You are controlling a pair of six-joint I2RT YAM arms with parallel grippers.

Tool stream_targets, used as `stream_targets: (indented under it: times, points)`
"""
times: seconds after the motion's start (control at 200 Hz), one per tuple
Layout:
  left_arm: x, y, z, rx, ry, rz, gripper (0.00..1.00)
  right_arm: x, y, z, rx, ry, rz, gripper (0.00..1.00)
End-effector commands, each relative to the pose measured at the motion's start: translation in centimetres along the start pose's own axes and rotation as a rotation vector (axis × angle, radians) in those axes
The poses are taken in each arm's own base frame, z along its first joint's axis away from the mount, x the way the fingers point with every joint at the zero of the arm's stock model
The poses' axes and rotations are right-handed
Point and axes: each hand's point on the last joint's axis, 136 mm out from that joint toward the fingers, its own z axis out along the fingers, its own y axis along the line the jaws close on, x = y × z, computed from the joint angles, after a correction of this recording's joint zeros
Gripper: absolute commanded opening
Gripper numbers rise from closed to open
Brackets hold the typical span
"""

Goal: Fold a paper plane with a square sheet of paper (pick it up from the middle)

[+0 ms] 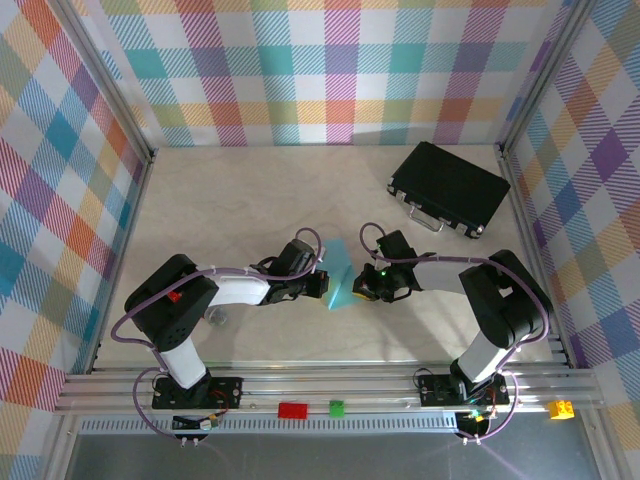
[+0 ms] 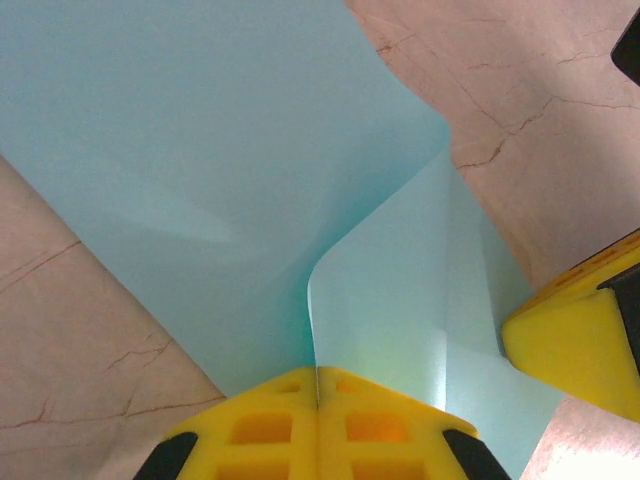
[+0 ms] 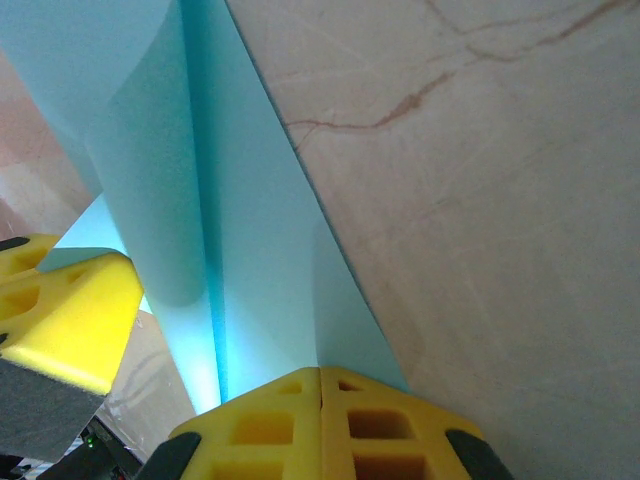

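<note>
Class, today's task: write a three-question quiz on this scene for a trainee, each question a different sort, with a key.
1. True or false: the thin light-blue sheet of paper lies flat and untouched.
2. Left claw and right claw: which is shut on the paper? A) left alone B) right alone C) both
3. Fill in: the black rectangular case lies at the far ____ corner of the beige table.
Key: 1 false; 2 C; 3 right.
</note>
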Motion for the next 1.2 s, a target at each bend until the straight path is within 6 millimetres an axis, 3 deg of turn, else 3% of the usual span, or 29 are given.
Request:
stream_targets:
  times: [0.0,0.5,0.61,0.77,0.895,1.195]
  points:
    - [-0.2,0.4,0.3,-0.013,0.001,0.012,0.00,1.7,-3.8,0.5,0.141,0.039,0.055,0.00]
    - [1.6,1.2,0.8,-0.019,0.046,0.009,0.00,1.0,-2.2,0.2,0.099,0.030,0.037,0.05]
    - [1.8,1.3,0.8,-0.017,0.053,0.008,0.00,0.1,-0.4,-0.6,0.066,0.007,0.003,0.09]
    - [2.0,1.2,0.8,-0.012,0.059,0.008,0.00,-1.4,3.9,-2.1,-0.059,-0.037,-0.043,0.13]
    - [2.0,1.3,0.9,-0.016,0.065,0.007,0.00,-2.1,6.7,-2.0,-0.187,-0.031,-0.052,0.03]
    - [2.2,1.3,1.1,-0.018,0.075,0.008,0.00,-2.9,8.3,-0.3,-0.249,0.010,-0.023,0.00]
